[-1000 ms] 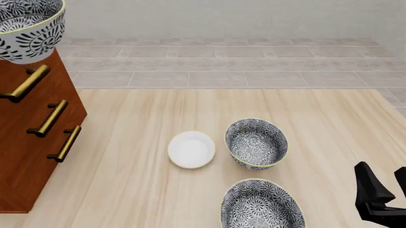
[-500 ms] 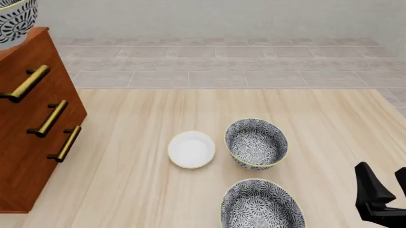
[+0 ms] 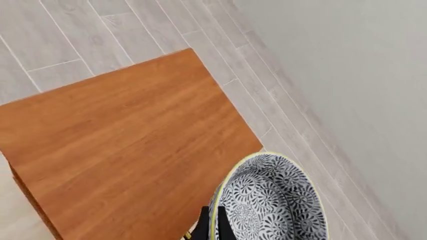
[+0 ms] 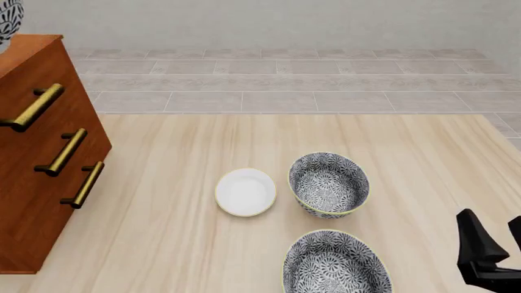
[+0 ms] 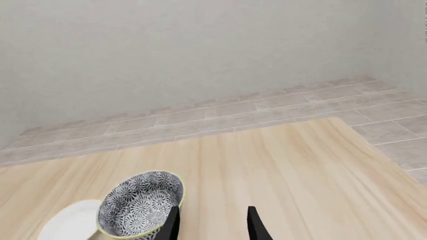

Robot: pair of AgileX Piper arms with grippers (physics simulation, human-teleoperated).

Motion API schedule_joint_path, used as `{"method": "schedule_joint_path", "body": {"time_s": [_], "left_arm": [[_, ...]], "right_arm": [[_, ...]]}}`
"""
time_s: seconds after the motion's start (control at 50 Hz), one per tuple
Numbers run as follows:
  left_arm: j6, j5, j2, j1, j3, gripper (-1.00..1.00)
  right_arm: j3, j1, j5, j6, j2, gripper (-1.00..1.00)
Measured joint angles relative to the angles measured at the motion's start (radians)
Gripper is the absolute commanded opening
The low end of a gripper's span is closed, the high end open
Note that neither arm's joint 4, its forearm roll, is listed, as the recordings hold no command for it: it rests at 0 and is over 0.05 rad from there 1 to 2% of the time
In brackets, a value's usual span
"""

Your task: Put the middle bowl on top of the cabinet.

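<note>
The middle bowl (image 3: 273, 205), dark floral with a cream-yellow rim, hangs tilted over the far edge of the cabinet top (image 3: 127, 150). My left gripper (image 3: 212, 229) is shut on the bowl's rim, one finger inside and one outside. In the front view only a sliver of this bowl (image 4: 7, 21) shows at the top left corner, above the reddish-brown cabinet (image 4: 41, 152) with its brass handles; the left gripper itself is out of that view. My right gripper (image 4: 496, 244) stands open and empty low at the table's right edge, also seen as my right gripper (image 5: 212, 220).
Two more floral bowls sit on the wooden table: one (image 4: 328, 184) at centre right, also in the right wrist view (image 5: 140, 202), and one (image 4: 336, 264) at the near edge. A small white dish (image 4: 245, 191) lies left of the centre bowl.
The held bowl has moved left and up, from beside the cabinet's top corner to almost out of the front view. The right arm and the table's dishes have not moved.
</note>
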Motion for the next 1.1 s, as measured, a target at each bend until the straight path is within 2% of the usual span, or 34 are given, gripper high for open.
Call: {"method": "schedule_joint_path", "body": {"time_s": [0.72, 1.1], "left_arm": [[0.051, 0.000, 0.061, 0.155, -0.067, -1.00], [0.059, -0.027, 0.099, 0.195, -0.050, -1.00]], "right_arm": [[0.000, 0.002, -0.009, -0.005, 0.012, 1.00], [0.000, 0.003, -0.017, -0.006, 0.024, 1.00]]}}
